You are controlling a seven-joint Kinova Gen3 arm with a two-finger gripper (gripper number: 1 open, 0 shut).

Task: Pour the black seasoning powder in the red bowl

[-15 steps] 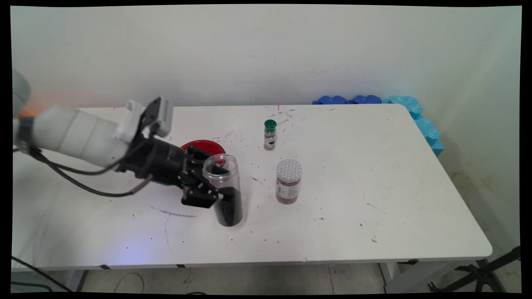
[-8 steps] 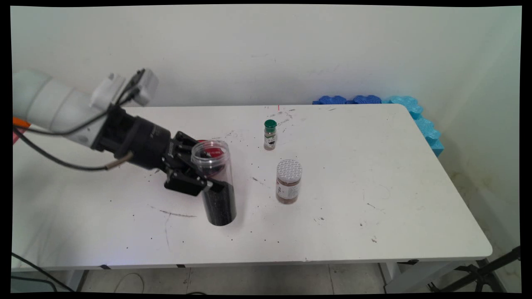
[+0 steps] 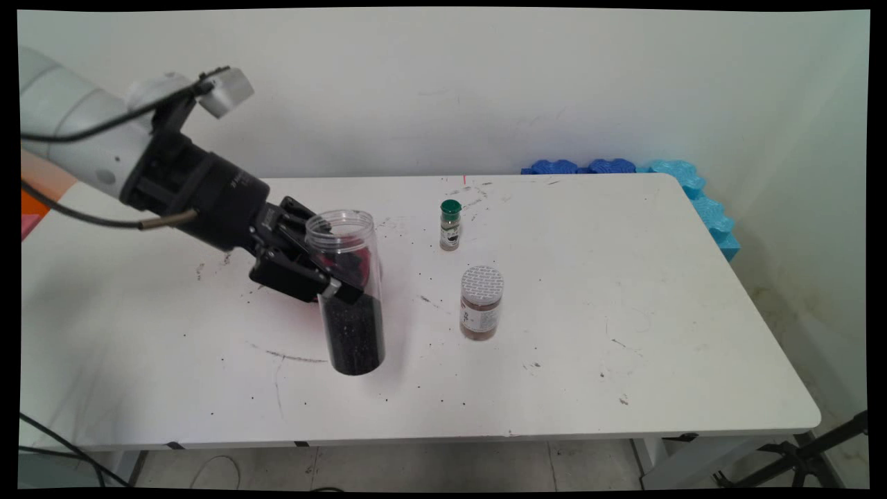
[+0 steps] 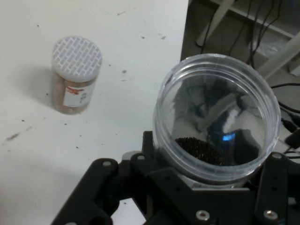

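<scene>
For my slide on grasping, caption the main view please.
Black two-finger gripper holds an open clear plastic jar of dark grains above the white table.

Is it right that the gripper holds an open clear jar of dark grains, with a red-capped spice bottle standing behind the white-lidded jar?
Not quite: the spice bottle has a green cap, as the main view shows. The gripper does hold the open clear jar, and the white-lidded jar stands nearer.

A scuffed white rectangular table (image 3: 624, 360) stands against a plain off-white wall (image 3: 443, 90). Blue scalloped foam pieces (image 3: 693, 190) line its far right corner, while black cables (image 3: 62, 461) trail over the pale tiled floor (image 3: 429, 468) below.
</scene>
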